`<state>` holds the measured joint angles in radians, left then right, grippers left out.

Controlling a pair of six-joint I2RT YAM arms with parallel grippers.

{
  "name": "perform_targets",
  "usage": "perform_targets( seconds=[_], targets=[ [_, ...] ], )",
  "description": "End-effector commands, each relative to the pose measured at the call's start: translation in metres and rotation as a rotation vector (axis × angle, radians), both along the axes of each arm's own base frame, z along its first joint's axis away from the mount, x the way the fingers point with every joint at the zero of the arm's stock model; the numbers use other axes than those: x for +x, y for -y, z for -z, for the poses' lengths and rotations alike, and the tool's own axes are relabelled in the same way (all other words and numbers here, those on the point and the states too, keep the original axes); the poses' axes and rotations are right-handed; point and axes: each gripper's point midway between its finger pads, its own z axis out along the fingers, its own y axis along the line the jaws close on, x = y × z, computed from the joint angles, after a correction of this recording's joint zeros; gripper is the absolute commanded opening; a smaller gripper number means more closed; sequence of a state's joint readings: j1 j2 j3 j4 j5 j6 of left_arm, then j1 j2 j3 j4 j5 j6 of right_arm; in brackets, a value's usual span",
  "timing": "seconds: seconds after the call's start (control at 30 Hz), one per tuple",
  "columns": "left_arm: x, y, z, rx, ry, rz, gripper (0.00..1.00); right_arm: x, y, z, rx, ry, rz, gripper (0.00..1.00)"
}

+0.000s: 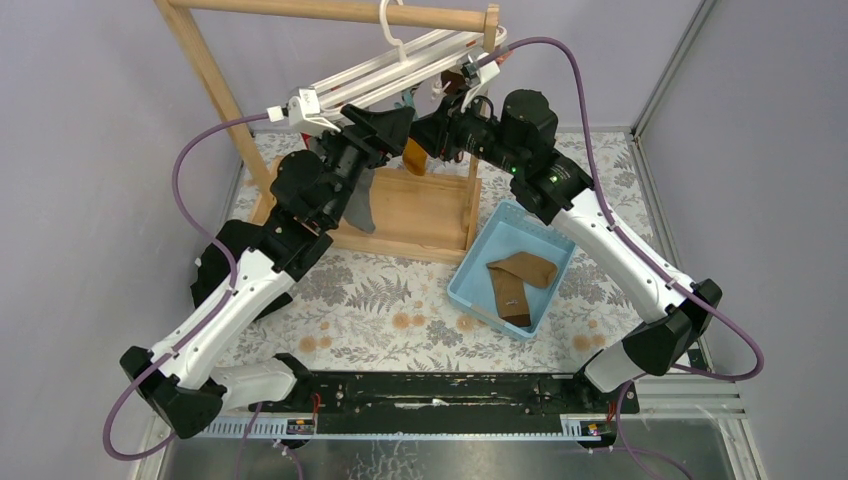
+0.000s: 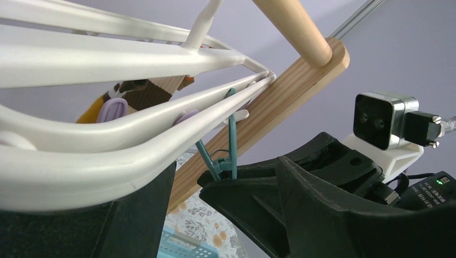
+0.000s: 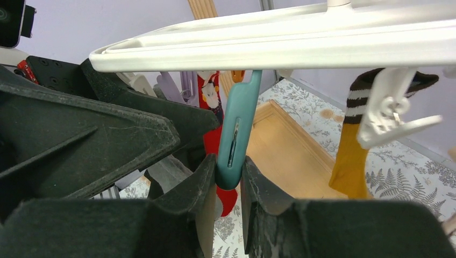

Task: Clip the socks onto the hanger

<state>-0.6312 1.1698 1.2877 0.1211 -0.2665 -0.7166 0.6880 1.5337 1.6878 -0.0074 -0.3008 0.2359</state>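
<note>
The white hanger hangs tilted from the wooden rail and also shows in the left wrist view and the right wrist view. The lighter tan sock and darker brown sock lie in the blue tray, far from both grippers. My right gripper is shut on a teal clip dangling under the hanger. My left gripper is at the hanger's left part, jaws apart, with a white bar lying against its left finger.
The wooden rail stand has a base board under the hanger. A mustard-orange sock, a red sock and a grey sock hang from other clips. A white clip hangs to the right.
</note>
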Motion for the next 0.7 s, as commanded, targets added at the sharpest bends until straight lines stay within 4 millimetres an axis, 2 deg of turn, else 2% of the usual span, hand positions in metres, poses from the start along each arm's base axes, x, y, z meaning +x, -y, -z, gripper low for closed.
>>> perform_targets(
  seconds=[0.0, 0.43, 0.67],
  targets=[
    [0.010, 0.006, -0.017, -0.031, 0.074, 0.010, 0.75, -0.051, 0.001, -0.046, 0.069, 0.104, -0.154, 0.00],
    [0.026, 0.021, -0.013, -0.051, 0.066, 0.028, 0.73, -0.057, 0.004, -0.044, 0.055, 0.107, -0.169, 0.00],
    [0.027, 0.017, -0.013, -0.059, 0.065, 0.005, 0.71, -0.057, 0.002, -0.042, 0.053, 0.102, -0.177, 0.00]
  ],
)
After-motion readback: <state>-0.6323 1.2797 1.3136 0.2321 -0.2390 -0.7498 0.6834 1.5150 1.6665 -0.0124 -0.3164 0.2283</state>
